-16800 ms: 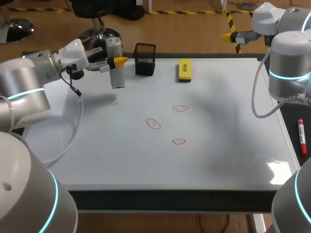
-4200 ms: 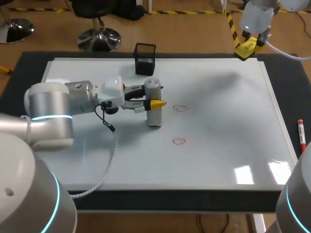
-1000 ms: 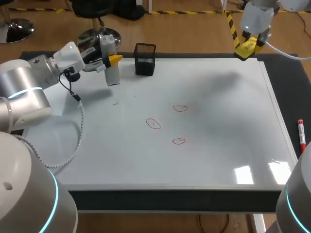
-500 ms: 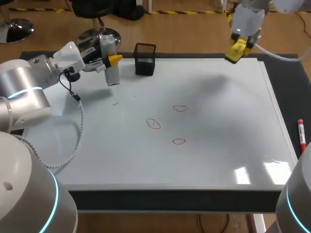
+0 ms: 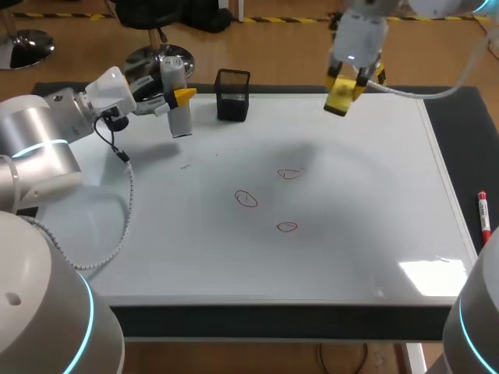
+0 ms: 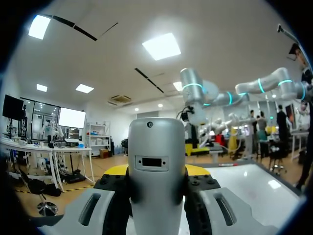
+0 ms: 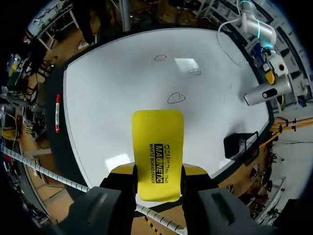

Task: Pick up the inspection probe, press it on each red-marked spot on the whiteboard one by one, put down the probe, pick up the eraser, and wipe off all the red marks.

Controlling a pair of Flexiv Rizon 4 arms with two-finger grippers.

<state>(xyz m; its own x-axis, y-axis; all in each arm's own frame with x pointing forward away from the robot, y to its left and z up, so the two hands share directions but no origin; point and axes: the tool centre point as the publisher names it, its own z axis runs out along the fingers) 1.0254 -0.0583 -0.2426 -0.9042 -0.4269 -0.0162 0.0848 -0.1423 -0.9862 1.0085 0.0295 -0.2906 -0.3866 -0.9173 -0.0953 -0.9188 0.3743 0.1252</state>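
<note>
Right arm's swung in from the far right corner over the last second, so the right gripper [image 5: 345,84] now hangs over the far edge of the whiteboard [image 5: 374,195], nearer the middle. Its fingers are clamped on the yellow eraser [image 5: 339,103] from both sides, and most of the eraser sticks out past the yellow tips. From the right wrist view the eraser is up off the board, not touching it.

Left side hasn't budged in that time. The left gripper [image 5: 178,95] is closed around the grey probe [image 5: 181,121], which stands roughly upright over the far left part of the board. Can't tell if its lower end actually touches the surface.

Black mesh pen holder [image 5: 232,95] sits at the far edge between the two grippers, closer to the probe. Can't see what's in it from here.

All three red marks [image 5: 289,174] are on the board around the middle, loosely clustered. They lie on the near side of the eraser and well apart from it, and the probe is off to their far left.

Red marker [image 5: 484,218] lies on the black mat [image 5: 468,156] just past the board's right edge.
</note>
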